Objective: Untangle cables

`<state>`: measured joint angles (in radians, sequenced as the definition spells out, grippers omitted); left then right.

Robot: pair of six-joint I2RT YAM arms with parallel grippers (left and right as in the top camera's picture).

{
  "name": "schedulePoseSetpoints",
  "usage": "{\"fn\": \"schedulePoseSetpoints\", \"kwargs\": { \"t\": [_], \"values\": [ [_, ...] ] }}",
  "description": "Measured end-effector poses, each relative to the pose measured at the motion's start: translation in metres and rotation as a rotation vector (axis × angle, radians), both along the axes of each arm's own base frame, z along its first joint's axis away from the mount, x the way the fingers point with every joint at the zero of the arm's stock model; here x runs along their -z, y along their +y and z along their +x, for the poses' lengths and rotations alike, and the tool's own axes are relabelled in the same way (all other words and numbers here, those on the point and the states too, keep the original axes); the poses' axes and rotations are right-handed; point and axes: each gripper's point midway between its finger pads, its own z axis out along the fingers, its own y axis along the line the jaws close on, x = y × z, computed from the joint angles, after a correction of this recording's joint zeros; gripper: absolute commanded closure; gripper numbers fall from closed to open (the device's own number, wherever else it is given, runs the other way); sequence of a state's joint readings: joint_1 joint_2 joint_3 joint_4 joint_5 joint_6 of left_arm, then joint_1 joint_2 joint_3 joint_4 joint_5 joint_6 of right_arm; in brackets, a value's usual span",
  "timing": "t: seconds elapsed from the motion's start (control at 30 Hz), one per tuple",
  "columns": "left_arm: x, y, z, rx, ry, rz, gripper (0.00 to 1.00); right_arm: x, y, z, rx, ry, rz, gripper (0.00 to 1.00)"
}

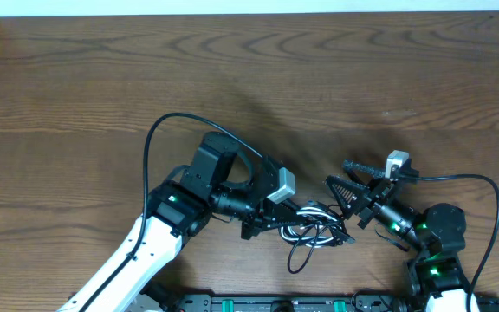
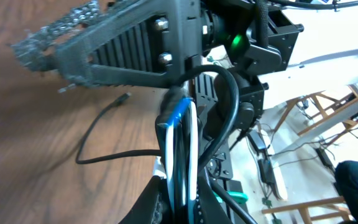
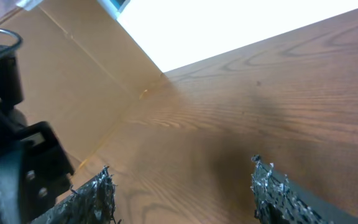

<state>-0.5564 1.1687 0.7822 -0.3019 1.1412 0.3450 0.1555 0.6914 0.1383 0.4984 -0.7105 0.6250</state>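
Left end effector (image 1: 284,217): together, clamped on the tangle of thin black and white flexible cords (image 1: 314,230). The left wrist view shows white, black and blue-edged strands running up out of the jaws in one tight bunch.

Right end effector (image 3: 182,186): fingers apart with nothing between them, only bare brown wood-grain counter (image 1: 249,78) showing through the gap. In the overhead view it sits just right of the tangle, tips pointing toward it, not touching any cord as far as I can tell.

The tangle is at the near edge of the counter, between the two arms. One black loop (image 1: 300,256) hangs out toward the front, and a single black cord with a small plug end (image 2: 98,134) hangs in the air above the wood.

Step, as I read it: left anchors the bunch while right is between grasps. No cord is fully separated yet, so it looks early-to-mid task.

Next move calls for:
- right picking one strand, not the bunch; the plug end or the outer loop looks easiest
- pulling away from left's grip, low over the counter
- left holding firm so the whole bunch doesn't drag
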Motion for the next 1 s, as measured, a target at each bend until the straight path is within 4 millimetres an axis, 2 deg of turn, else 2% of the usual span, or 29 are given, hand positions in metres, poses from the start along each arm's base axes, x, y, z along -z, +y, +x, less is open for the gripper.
{"fn": "schedulePoseSetpoints", "kwargs": {
  "t": [0.13, 0.23, 0.4, 0.53, 0.83, 0.93, 1.0],
  "values": [
    [-0.003, 0.004, 0.016, -0.052, -0.036, -0.009, 0.92, 0.002, -0.002, -0.001, -0.012, 0.019, 0.009, 0.37],
    [-0.011, 0.006, 0.033, -0.102, -0.068, -0.038, 0.92, 0.005, 0.0, -0.005, -0.039, 0.044, 0.013, 0.38],
    [-0.022, 0.008, 0.049, -0.156, -0.084, -0.072, 0.92, 0.015, 0.004, -0.013, -0.084, 0.104, 0.014, 0.38],
    [-0.025, 0.007, 0.05, -0.168, -0.065, -0.077, 0.92, 0.021, 0.007, -0.018, -0.114, 0.138, 0.014, 0.37],
    [-0.025, 0.007, 0.05, -0.177, -0.033, -0.074, 0.92, 0.019, 0.015, -0.03, -0.198, 0.141, 0.025, 0.37],
    [-0.024, 0.008, 0.05, -0.178, -0.028, -0.073, 0.92, 0.013, 0.016, -0.031, -0.21, 0.114, 0.033, 0.36],
    [-0.024, 0.008, 0.049, -0.178, -0.021, -0.071, 0.92, 0.004, 0.016, -0.031, -0.215, 0.067, 0.038, 0.32]
  ]
}}
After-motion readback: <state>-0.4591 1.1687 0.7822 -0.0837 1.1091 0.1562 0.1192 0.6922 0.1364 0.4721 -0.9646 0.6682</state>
